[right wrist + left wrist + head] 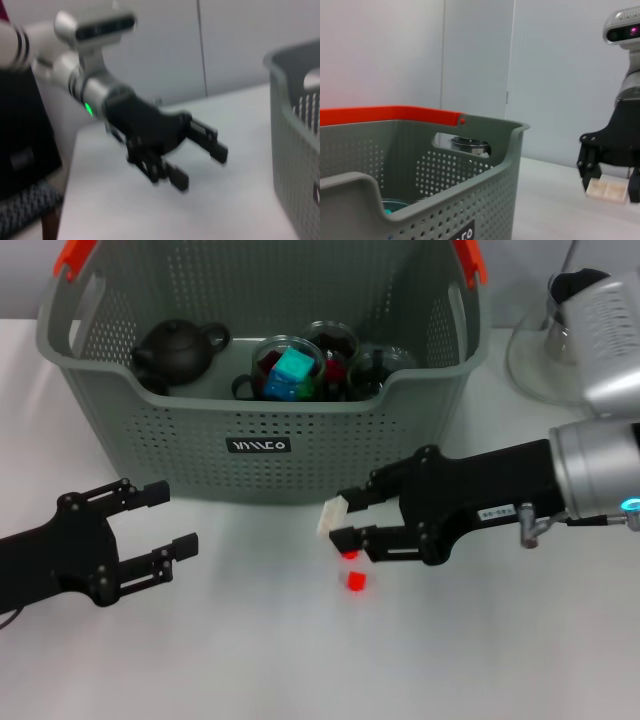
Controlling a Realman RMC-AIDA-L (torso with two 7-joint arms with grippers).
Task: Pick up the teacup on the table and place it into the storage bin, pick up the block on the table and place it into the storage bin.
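Note:
The grey perforated storage bin [260, 450] stands at the back of the white table, and also shows in the left wrist view [420, 165] and the right wrist view [295, 125]. Glass and dark cups [285, 365] sit inside it; no teacup shows on the table. My right gripper [345, 518] hovers just in front of the bin, shut on a cream block [332, 515]. The left wrist view shows the same gripper [607, 180] and block [606, 190]. A small red block [354, 581] lies on the table below it. My left gripper [165, 525] is open at front left, holding nothing [200, 160].
A dark teapot [175, 350] and teal blocks [290, 375] lie in the bin. A glass vessel [545, 350] stands at the back right. A chair [25, 215] is beside the table's far end.

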